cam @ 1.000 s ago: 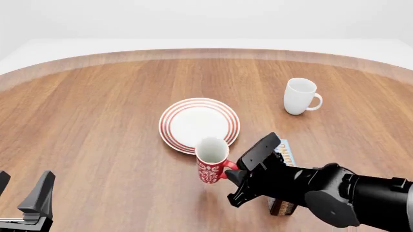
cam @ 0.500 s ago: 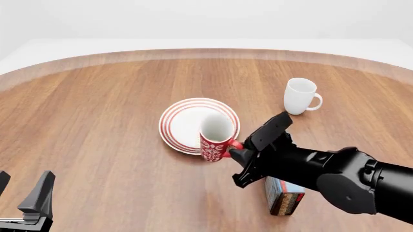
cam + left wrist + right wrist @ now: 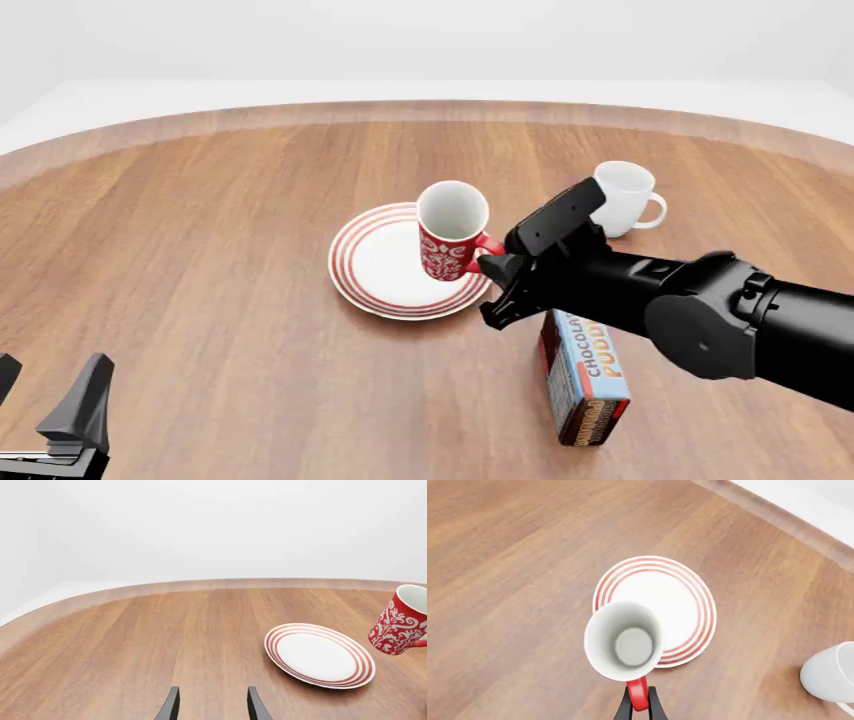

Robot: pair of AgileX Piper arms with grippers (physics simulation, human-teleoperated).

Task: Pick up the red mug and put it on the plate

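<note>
Carrying phase in hand: the right gripper is pinched on the red loop handle of the tall red mug with white ornamental pattern, holding it clear of the wooden table and roughly upright, mouth open upward. From the right wrist view the handle sits between the closed fingertips and the mug's white interior is directly ahead of them. The round white plate with red concentric rings lies below and just beyond the gripper; the mug looks to hang over the plate's nearer rim rather than its centre. Judgement: transport nearly complete; next move calls for a short advance toward plate centre, then a level descent and release of the handle. Beside the right arm's far side stands a plain white mug, well apart from the plate; under the forearm lies a chocolate pudding box. Neither blocks the path down. Left gripper sits idle near the table's close edge, fingers spread apart, holding nothing.
</note>
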